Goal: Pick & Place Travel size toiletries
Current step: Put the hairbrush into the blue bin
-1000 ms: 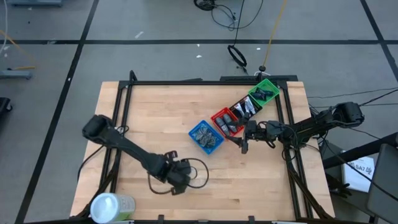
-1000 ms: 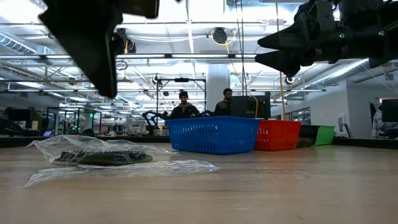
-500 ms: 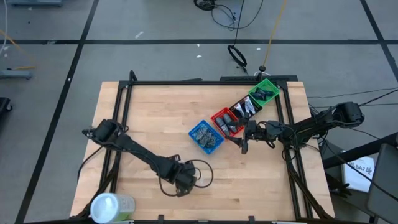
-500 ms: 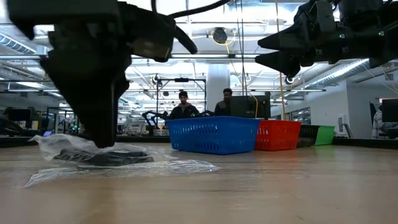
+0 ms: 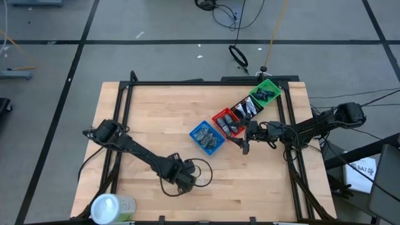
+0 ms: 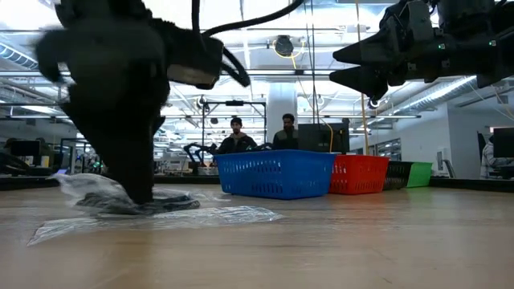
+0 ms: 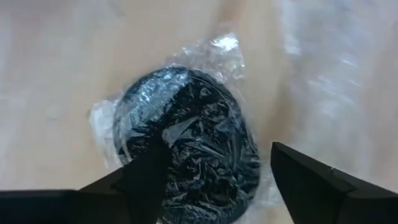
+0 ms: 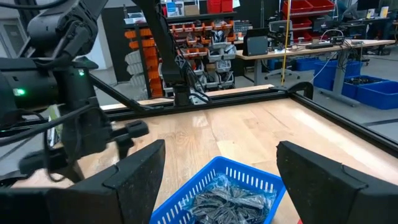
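So the left gripper [image 5: 185,179] sits low in the middle of the high view, pressed right down onto the clear crumpled wrapper [image 6: 152,215] on the wooden table [image 5: 156,119]. In the left wrist view its fingers [image 7: 149,177] are spread apart on either side of a dark round disc [image 7: 186,143] that's bundled inside the plastic, one finger lying over the disc's edge, the other off to the side. Not clamped on it as far as I can see. In the low view the gripper comes straight down onto the wrapper at the left of the frame.

The right gripper [image 5: 245,147] hangs right of centre in the high view, just below the red basket [image 5: 225,122], fingers parted and holding nothing. Its wrist view looks down at the blue basket [image 8: 221,196], which has a pile of dark wrapped toiletries [image 8: 227,200] in it.

The baskets run diagonally toward the upper right: blue basket, red, a dark one [image 5: 247,108], then green [image 5: 265,92]. A big white-topped green container [image 5: 112,208] lies at the lower left corner of the table. Two people [image 6: 261,136] stand in the background behind the blue basket in the low view.
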Controlling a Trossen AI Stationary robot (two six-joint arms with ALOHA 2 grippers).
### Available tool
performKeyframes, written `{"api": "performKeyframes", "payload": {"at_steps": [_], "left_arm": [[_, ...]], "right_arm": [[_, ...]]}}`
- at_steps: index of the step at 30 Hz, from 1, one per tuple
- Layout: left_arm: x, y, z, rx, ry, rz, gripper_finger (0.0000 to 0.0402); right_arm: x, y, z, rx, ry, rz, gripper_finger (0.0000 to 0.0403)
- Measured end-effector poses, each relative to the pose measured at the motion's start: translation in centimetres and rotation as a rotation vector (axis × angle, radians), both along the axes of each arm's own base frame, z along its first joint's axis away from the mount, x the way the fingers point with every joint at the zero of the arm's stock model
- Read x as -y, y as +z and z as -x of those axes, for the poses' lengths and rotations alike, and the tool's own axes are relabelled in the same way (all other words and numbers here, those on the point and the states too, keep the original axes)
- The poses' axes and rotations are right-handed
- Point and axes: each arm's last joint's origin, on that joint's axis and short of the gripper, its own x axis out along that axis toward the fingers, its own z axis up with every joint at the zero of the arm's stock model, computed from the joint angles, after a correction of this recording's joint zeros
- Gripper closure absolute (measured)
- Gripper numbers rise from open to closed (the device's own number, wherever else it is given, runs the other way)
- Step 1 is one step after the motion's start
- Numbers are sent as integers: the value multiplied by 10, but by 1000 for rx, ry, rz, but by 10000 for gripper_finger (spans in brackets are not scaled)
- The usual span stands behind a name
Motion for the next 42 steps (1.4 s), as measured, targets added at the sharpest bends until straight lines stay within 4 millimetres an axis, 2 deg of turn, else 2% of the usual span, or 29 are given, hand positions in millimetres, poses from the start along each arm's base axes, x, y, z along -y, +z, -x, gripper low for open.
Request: {"api": "performKeyframes", "payload": {"at_steps": [6, 10, 17, 25, 30, 37, 42], "left_arm": [[-9, -9, 5, 6, 77, -76, 109], [-11, -14, 8, -11, 88, -82, 130], [-11, -16, 10, -26, 83, -64, 223], [-11, -11, 11, -27, -7, -75, 335], [-11, 10, 10, 11, -59, -63, 394], [-11, 54, 9, 130, -224, -90, 398], [-21, 78, 13, 197, -379, -225, 398]], "right_arm": [[0, 0, 0, 0, 0, 0, 110], [0, 0, 0, 0, 0, 0, 110], [0, 0, 0, 0, 0, 0, 110], [0, 0, 0, 0, 0, -1, 110], [0, 0, 0, -1, 1, -1, 110], [0, -1, 0, -7, 0, 0, 110], [0, -1, 0, -14, 0, 1, 110]]}}
